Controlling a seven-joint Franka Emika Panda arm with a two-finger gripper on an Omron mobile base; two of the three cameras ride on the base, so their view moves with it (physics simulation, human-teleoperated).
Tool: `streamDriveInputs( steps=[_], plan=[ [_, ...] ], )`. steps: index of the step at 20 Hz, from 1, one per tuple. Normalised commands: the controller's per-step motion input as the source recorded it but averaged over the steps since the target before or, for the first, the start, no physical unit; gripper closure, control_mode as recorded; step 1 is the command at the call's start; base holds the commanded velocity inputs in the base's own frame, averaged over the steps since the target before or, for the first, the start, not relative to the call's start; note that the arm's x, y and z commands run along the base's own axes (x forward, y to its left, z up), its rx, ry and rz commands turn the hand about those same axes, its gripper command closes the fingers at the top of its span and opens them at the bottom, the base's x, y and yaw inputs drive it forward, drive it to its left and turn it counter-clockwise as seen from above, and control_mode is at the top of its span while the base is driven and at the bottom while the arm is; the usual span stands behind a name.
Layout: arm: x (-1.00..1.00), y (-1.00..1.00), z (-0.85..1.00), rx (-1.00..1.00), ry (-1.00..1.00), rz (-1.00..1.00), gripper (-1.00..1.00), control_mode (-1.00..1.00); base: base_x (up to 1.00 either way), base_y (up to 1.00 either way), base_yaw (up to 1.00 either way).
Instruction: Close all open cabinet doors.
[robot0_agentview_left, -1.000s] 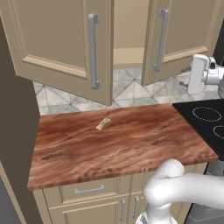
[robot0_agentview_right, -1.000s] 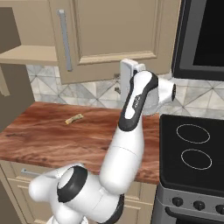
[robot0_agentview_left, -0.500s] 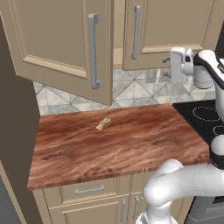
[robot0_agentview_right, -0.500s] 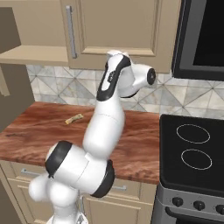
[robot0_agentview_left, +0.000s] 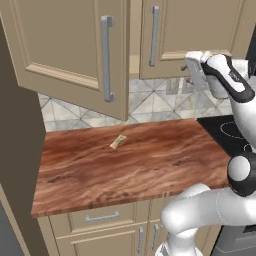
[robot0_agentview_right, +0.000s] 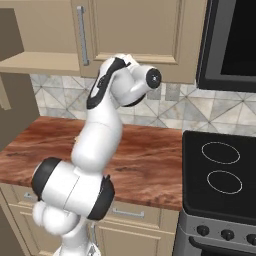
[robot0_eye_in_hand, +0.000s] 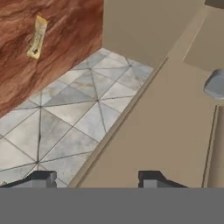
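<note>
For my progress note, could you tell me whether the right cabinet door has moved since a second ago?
Yes: the right cabinet door has swung shut, toward the cabinet; the left door is open.

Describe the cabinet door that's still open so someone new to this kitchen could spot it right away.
Look above the wooden counter, at the beige wall cabinets. The open door is the left one, with a long silver handle. Unlike the closed door to its right, which lies flat, it swings out over the counter.

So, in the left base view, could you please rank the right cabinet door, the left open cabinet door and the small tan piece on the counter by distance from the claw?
1. Right cabinet door: just above and left of the claw.
2. Left open cabinet door: further left, swung out.
3. Small tan piece: down on the counter, farthest from the claw.
</note>
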Motion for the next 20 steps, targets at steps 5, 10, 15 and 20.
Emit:
streamDriveInputs(
  steps=[5,10,15,20],
  plan=[
    [-0.07,0.41,0.00,-0.18,-0.07,-0.33,-1.00,-1.00,0.00,0.00,0.00],
    [-0.72,0.34,0.00,-0.15,-0.11,-0.22,-1.00,-1.00,0.00,0.00,0.00],
    [-0.99,0.11,0.02,-0.11,-0.12,-0.10,-1.00,-1.00,0.00,0.00,0.00],
    [-1.00,0.06,0.21,-0.13,-0.14,0.00,-1.00,-1.00,0.00,0.00,0.00]
  ],
)
